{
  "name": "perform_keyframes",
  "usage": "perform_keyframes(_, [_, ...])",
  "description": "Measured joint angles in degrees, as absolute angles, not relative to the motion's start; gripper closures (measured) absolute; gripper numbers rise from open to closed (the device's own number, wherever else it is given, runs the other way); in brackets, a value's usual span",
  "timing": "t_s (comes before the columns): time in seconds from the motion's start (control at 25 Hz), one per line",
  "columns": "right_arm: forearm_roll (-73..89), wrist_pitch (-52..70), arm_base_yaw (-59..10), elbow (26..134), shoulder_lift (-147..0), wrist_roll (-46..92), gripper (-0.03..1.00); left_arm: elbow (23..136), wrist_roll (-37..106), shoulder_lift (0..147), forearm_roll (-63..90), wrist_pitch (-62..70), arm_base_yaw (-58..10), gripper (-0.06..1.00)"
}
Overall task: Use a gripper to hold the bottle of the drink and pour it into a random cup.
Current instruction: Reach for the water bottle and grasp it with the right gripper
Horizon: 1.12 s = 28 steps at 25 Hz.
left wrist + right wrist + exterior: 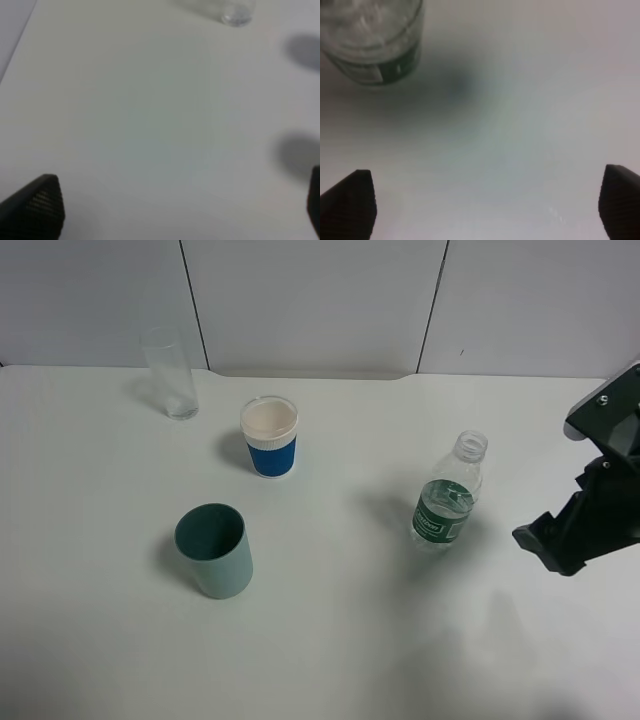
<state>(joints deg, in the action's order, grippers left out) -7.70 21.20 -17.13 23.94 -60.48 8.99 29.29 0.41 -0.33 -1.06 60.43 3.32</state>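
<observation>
The main risk lies at the grasp; the bottle (447, 496) stands uncapped and looks light, so a finger of the right hand (482, 210) that meets its side before the other would likely push it over and spill the drink across the table (350, 650); in the right wrist view the bottle sits off toward one finger rather than between the two, apart from both, so closing on this line would catch nothing or clip it on one side. A hard squeeze on thin plastic could buckle the wall and drive liquid out of the open neck. The blue-sleeved cup (270, 437) stands well to the left and farther back, with the grey-green cup (213, 550) nearer and the tall glass (170, 372) at the far left; a fast tilt could miss the rim, or a knock could topple the paper cup.

The bottle is small, clear plastic, upright, with a dark green label round its lower body, clear liquid inside and a bare threaded mouth; it stands on the right half of the table, near the right hand and to its left, touching nothing. The right hand is spread wide and holds nothing; the left hand (175, 205) is likewise wide and empty over the table.
</observation>
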Motion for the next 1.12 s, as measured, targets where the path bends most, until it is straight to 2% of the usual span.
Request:
perform_keyframes(0.36, [-8.14, 5.56, -17.49, 14.06, -60.48, 11.09, 0.09, 29.29, 0.41, -0.33, -1.06, 60.43, 3.32, -0.04])
perform_keyframes(0.68, [-11.56, -3.28, -17.49, 11.33, -61.18, 10.98, 0.09, 29.29, 0.41, -0.33, -1.11, 60.43, 3.32, -0.04])
perform_keyframes(0.88, [-12.04, -8.36, -17.49, 11.14, -67.87, 7.80, 0.09, 29.29, 0.41, -0.33, -1.17, 60.43, 3.32, -0.04])
perform_keyframes(1.12, [-12.17, -20.86, -16.38, 11.14, -76.74, 6.38, 0.09, 29.29, 0.41, -0.33, -1.17, 60.43, 3.32, -0.04])
